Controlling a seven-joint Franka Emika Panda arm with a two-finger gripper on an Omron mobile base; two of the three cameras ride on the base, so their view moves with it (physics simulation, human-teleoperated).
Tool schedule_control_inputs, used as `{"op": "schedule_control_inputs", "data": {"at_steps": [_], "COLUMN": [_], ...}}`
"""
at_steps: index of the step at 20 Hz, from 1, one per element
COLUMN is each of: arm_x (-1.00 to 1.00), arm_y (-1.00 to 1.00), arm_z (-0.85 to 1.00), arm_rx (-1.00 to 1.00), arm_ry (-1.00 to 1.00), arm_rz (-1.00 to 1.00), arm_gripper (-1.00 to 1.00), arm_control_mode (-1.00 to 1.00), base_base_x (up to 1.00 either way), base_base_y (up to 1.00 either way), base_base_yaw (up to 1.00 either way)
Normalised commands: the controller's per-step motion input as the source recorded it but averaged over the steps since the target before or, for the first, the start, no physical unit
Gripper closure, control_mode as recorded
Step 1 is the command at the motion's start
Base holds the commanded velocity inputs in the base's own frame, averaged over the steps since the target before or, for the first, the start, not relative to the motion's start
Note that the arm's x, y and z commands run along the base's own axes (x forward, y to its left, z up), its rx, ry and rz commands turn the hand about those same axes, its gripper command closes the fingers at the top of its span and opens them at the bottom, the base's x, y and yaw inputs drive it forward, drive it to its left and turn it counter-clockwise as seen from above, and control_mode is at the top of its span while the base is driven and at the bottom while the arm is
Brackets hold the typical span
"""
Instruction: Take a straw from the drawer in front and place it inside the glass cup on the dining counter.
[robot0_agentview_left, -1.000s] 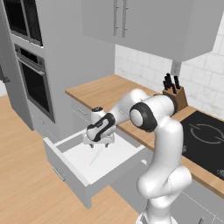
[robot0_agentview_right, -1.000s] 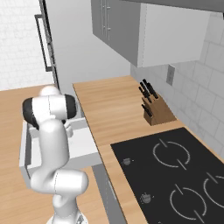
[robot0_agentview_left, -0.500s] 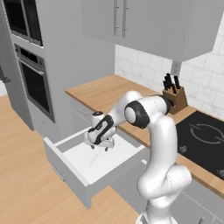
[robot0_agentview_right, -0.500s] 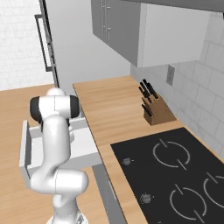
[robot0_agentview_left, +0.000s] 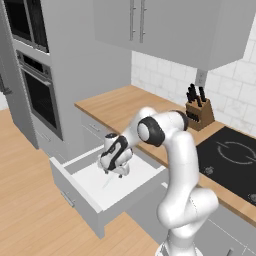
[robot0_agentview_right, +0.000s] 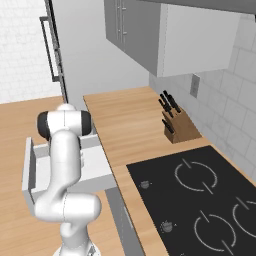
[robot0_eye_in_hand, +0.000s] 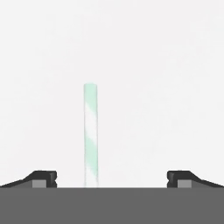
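Hand view: open gripper (robot0_eye_in_hand: 112, 177) over straw (robot0_eye_in_hand: 90, 131), seemingly untouched

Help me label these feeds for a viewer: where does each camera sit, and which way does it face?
Left base view: behind the arm to its left, facing forward and down at the open drawer; white arm and gripper show.
Right base view: behind to its right, facing the cooktop and knife block; arm at left.
Hand view: on the hand, looking down at the straw; open fingertips show.
Both base views share drawer and knife block.
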Motion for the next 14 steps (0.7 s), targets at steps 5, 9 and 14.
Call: {"op": "schedule_control_inputs", "data": {"at_steps": [5, 9, 14], "arm_x": [0.05, 0.1, 0.02], "arm_y": [0.0, 0.0, 0.0], "arm_z": [-0.3, -0.32, -0.34], "arm_rx": [0.0, 0.0, 0.0], "arm_ry": [0.0, 0.0, 0.0], "arm_rz": [-0.09, -0.04, 0.0], "arm_gripper": [-1.0, -1.0, -1.0], "arm_control_mode": [-1.0, -1.0, -1.0], "base_base_x": [0.0, 0.0, 0.0], "base_base_y": [0.0, 0.0, 0.0], "base_base_yaw": [0.0, 0.0, 0.0]}}
